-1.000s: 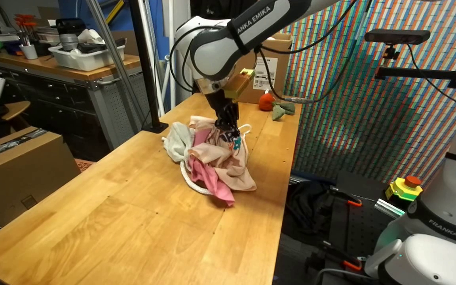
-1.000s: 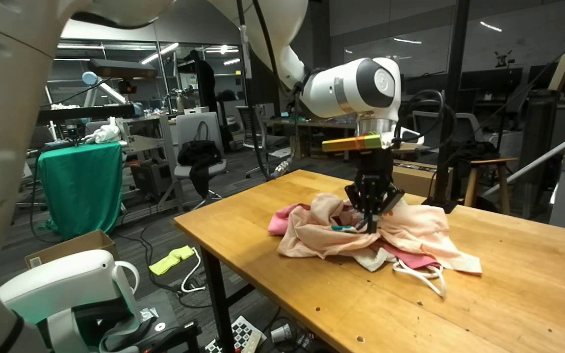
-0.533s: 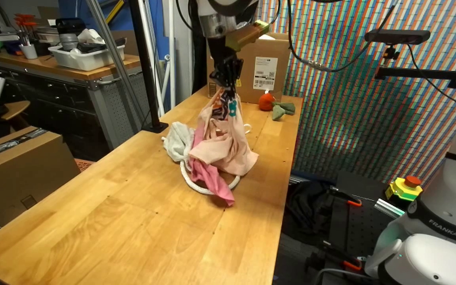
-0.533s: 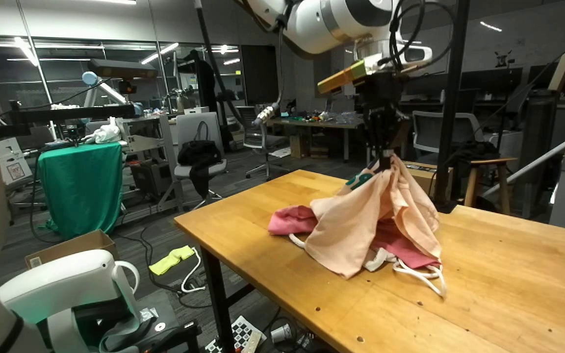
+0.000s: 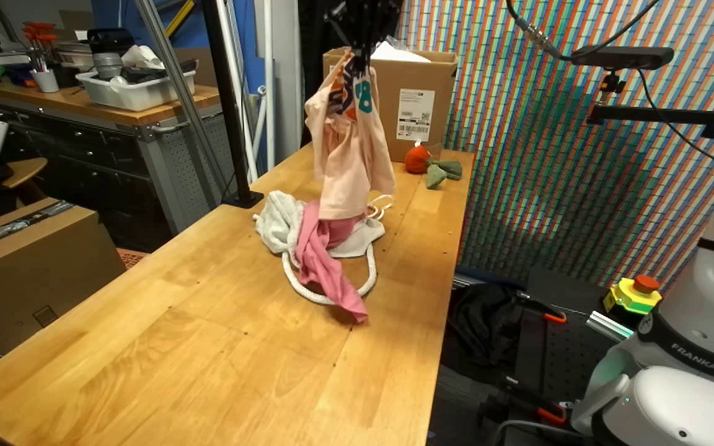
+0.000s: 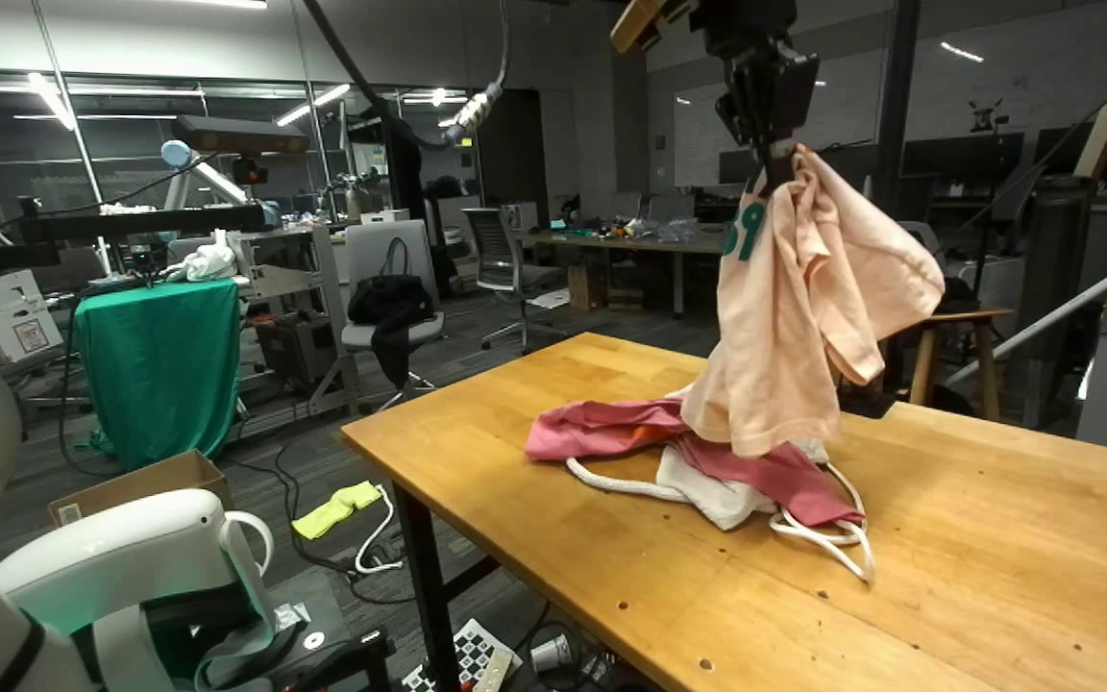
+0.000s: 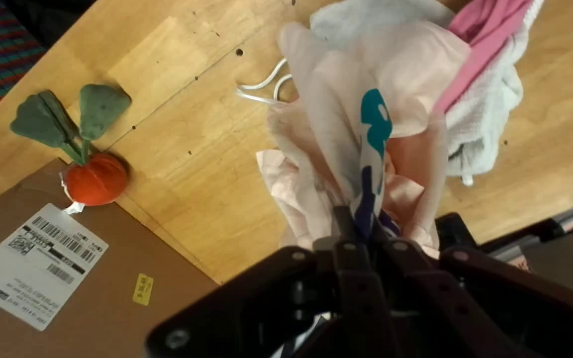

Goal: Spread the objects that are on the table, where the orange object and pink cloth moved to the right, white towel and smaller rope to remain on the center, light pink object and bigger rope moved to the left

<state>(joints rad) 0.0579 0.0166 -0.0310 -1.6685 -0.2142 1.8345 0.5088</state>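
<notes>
Light pink object (image 6: 784, 317), pinched in fingers (image 7: 344, 226) — pink cloth (image 5: 321, 259) below

"The light pink printed garment (image 6: 774, 327)?"
"Creased, hanging from the jaws above the pink cloth (image 5: 323, 266) twisted across the white towel (image 6: 712, 490)."
"Thick rope (image 6: 626, 486)?"
"Curving under the cloth; thin cord (image 7: 260, 87) nearby."
"Orange plush vegetable (image 7: 96, 178)?"
"On the desk (image 5: 220, 359), well apart."

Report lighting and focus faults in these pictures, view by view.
Wrist view: gripper dark and soft in the foreground, light pink object unevenly lit, small print on the box label too fine to read; an exterior view: bright light strips glaring against a dim background; both exterior views: gripper dark, its finer detail hard to make out.
</notes>
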